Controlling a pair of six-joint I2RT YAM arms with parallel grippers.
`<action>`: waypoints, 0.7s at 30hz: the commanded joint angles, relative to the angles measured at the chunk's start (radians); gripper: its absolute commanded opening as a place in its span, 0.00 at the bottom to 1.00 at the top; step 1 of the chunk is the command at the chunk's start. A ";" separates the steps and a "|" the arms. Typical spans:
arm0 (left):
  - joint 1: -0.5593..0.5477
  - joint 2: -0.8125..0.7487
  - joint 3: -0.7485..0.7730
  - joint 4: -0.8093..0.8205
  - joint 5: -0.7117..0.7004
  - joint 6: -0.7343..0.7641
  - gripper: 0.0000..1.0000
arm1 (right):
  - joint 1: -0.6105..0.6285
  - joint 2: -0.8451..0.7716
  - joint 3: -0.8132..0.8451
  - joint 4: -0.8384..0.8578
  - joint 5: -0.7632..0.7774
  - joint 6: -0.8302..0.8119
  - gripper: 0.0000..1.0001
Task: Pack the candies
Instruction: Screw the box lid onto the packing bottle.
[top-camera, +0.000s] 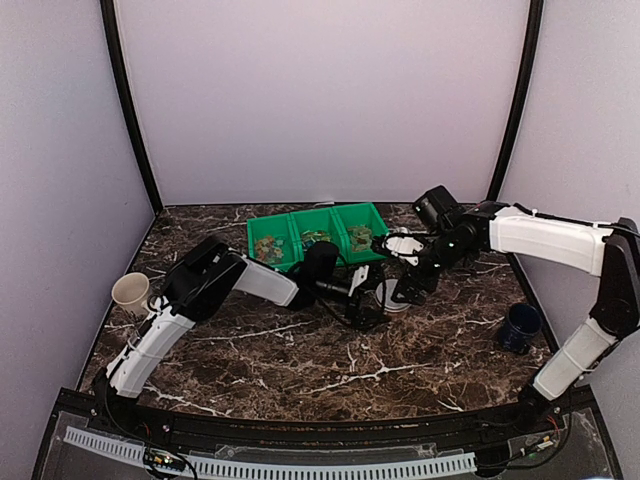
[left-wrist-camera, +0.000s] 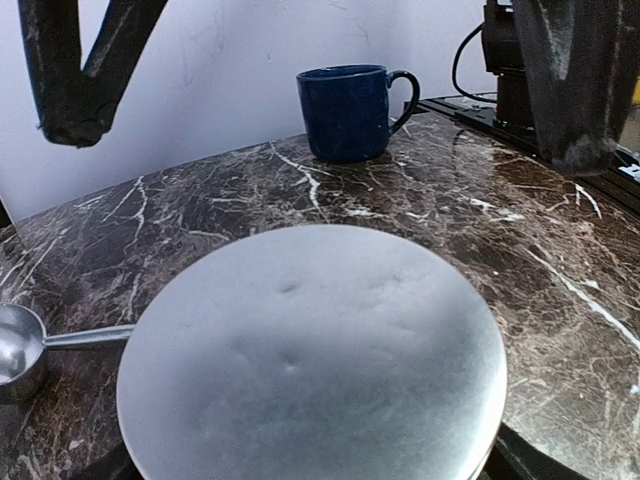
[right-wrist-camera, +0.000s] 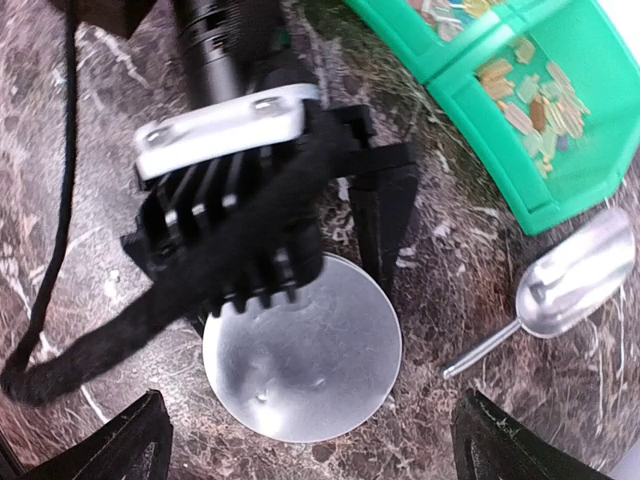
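The candies (right-wrist-camera: 530, 95) are tiny wrapped sweets lying in the green three-compartment bin (top-camera: 318, 222), and they also show in the top view (top-camera: 268, 248). A round silver tin (right-wrist-camera: 310, 370) with a flat lid stands on the marble in front of the bin. My left gripper (top-camera: 368, 298) has its jaws on either side of the tin and grips it; one of its fingers (right-wrist-camera: 385, 230) touches the tin's rim. The tin fills the low part of the left wrist view (left-wrist-camera: 310, 350). My right gripper (right-wrist-camera: 320, 440) hovers above the tin, wide open and empty.
A silver metal scoop (right-wrist-camera: 575, 275) lies on the table beside the tin, near the bin's corner. A dark blue mug (top-camera: 520, 325) stands at the right. A cream mug (top-camera: 130, 292) stands at the left edge. Grey walls close in the table.
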 joint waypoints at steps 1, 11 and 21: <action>0.006 0.151 -0.061 -0.433 0.067 0.155 0.88 | -0.020 -0.001 -0.004 0.041 -0.079 -0.136 0.97; 0.009 0.165 -0.023 -0.495 0.106 0.177 0.88 | -0.050 0.006 -0.063 0.091 -0.173 -0.213 0.97; 0.009 0.164 -0.024 -0.493 0.103 0.175 0.89 | -0.065 0.063 -0.056 0.103 -0.235 -0.212 0.97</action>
